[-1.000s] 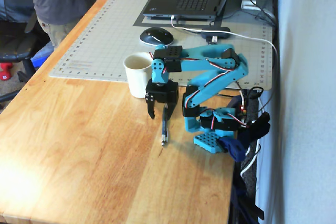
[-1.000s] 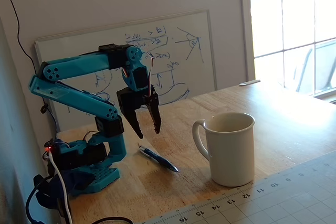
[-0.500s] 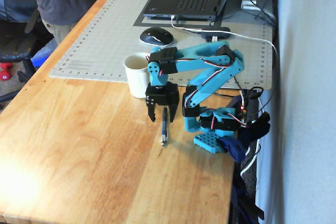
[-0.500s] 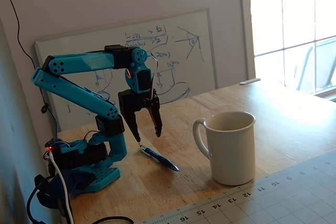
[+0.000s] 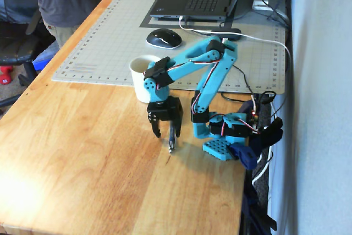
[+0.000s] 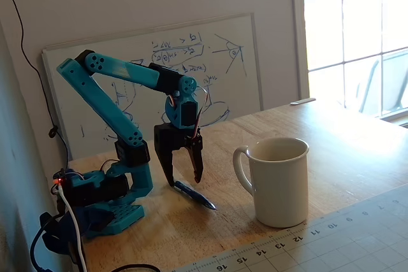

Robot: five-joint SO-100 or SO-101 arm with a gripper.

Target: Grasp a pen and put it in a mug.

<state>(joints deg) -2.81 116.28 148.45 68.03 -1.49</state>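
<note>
Gripper (image 6: 185, 181) is spread open astride the pen (image 6: 194, 195), not clenched. Mug (image 6: 278, 181) stands near the cutting mat (image 5: 110, 42) edge; bare wooden worktop (image 5: 82, 163) is seen toward the front edge.

My links are bright teal printed plastic w/ round bolt holes at the ends; servos at each joint are black blocks. Pincer (image 6: 185, 179) is black, two tapered fingers (image 5: 156, 131). Red/white/black wires run along my arm (image 6: 102, 103). Base (image 5: 225, 130) is teal w/ a perforated foot plate, a red LED glowing, white cable + dark blue clamp beside it.
</note>
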